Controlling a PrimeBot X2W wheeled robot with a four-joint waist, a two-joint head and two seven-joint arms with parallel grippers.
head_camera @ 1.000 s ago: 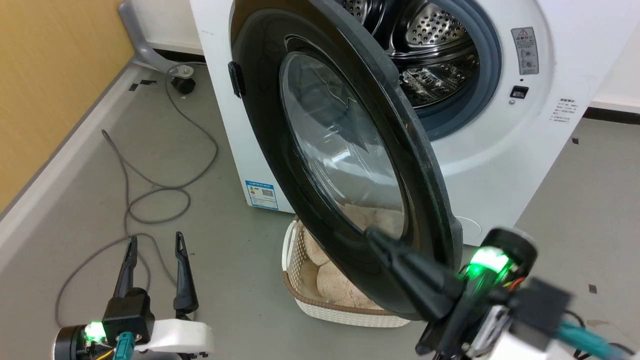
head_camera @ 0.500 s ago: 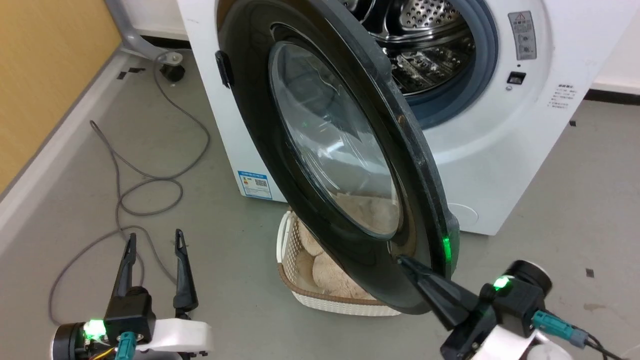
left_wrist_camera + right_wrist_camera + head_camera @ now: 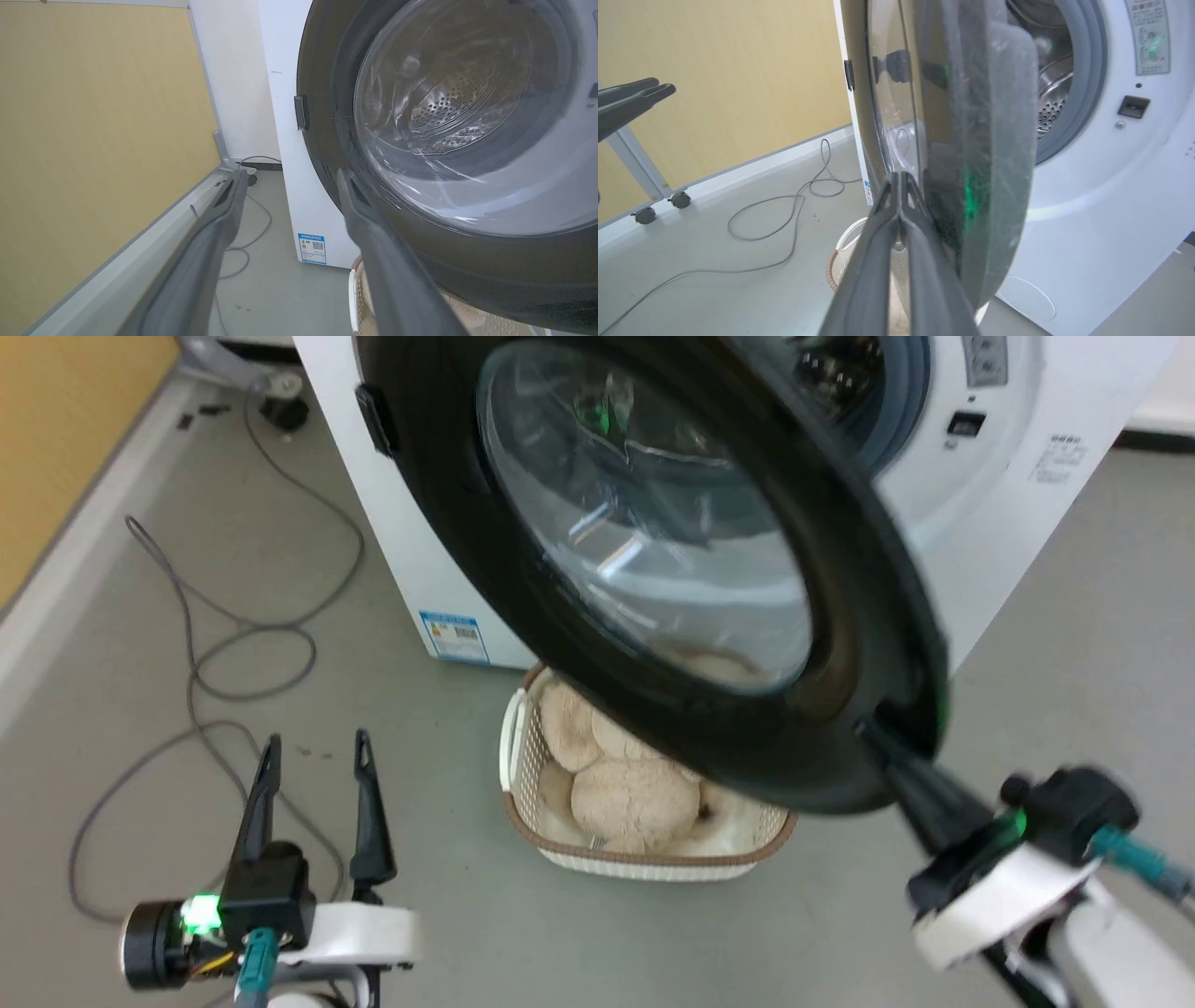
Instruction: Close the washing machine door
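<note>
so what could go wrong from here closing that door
The shut right gripper meets the washing machine door only at its tip, near the glossy lower rim, so it may slide off. The door stands well short of the washing machine, so a weak push might not latch it. The basket sits just below the door; a low arm could knock it.

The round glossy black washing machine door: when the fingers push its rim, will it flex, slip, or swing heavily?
Likely stiff: the round glossy black door, thick-rimmed, should swing as one piece toward the white washing machine. Probably heavy, given its bulging glass window. Its gloss looks slippery; the shut right fingers at its lower edge could slide.
</note>
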